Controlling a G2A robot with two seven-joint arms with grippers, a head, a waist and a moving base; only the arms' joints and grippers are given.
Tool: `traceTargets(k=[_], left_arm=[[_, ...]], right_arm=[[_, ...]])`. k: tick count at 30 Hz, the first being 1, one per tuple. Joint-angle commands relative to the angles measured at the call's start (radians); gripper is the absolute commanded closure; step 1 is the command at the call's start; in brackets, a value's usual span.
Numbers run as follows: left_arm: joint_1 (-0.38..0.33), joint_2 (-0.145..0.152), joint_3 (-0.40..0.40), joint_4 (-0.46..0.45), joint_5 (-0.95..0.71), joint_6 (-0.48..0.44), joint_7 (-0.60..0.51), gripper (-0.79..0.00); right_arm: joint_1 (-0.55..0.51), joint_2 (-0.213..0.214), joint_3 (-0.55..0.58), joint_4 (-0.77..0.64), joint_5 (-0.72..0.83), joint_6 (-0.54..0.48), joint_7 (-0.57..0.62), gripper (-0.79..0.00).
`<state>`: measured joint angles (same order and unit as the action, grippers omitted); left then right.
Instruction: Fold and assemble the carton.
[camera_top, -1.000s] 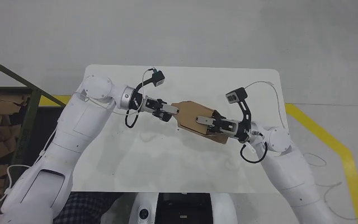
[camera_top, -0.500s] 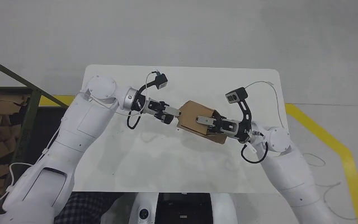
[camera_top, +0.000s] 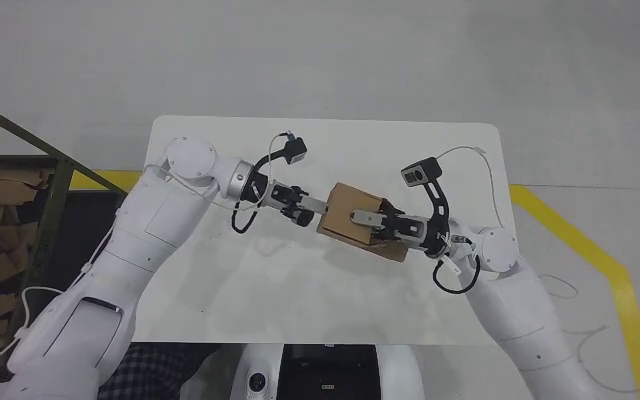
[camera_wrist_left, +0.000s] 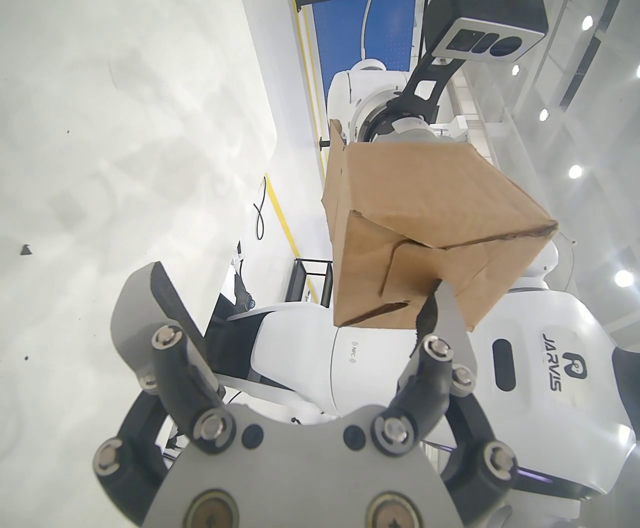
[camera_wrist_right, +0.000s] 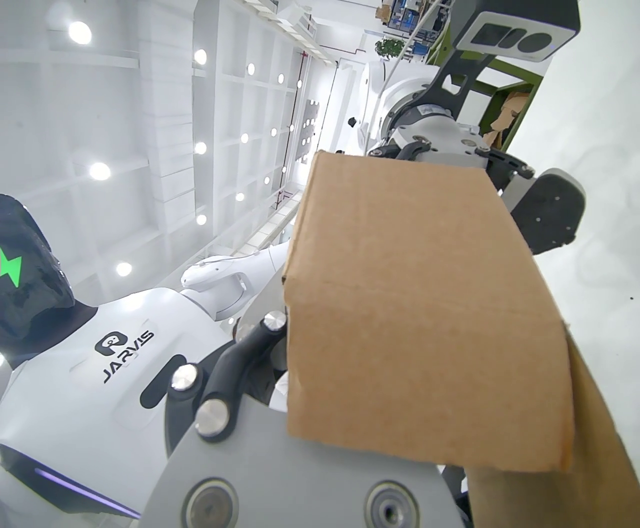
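White table (camera_top: 200, 290), two arms meeting at a brown carton (camera_top: 338, 226) near frame centre.
Carton is folded into a box shape and sits just right of centre in the top view, between both arms. Right gripper (camera_top: 368, 216) is clamped on the carton from the right, with one finger flat on the top panel and the other hidden. Left gripper (camera_wrist_left: 295, 282) is spread wide at the carton's left end. One fingertip (camera_wrist_left: 445, 305) touches the folded end flap, the other is clear of it.
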<state>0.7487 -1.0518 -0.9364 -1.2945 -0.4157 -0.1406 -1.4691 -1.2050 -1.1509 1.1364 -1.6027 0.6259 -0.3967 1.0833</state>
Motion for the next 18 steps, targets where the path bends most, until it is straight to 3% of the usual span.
traceTargets(k=[1,18], left_arm=[[-0.001,-0.001,0.003,-0.004,0.001,0.001,0.000,-0.785],[-0.012,-0.006,0.017,-0.023,-0.009,-0.001,-0.006,-0.785]], right_arm=[[0.000,0.000,-0.001,-0.001,0.001,0.001,0.003,0.000],[0.002,-0.003,-0.010,0.007,0.006,0.006,0.011,0.000]])
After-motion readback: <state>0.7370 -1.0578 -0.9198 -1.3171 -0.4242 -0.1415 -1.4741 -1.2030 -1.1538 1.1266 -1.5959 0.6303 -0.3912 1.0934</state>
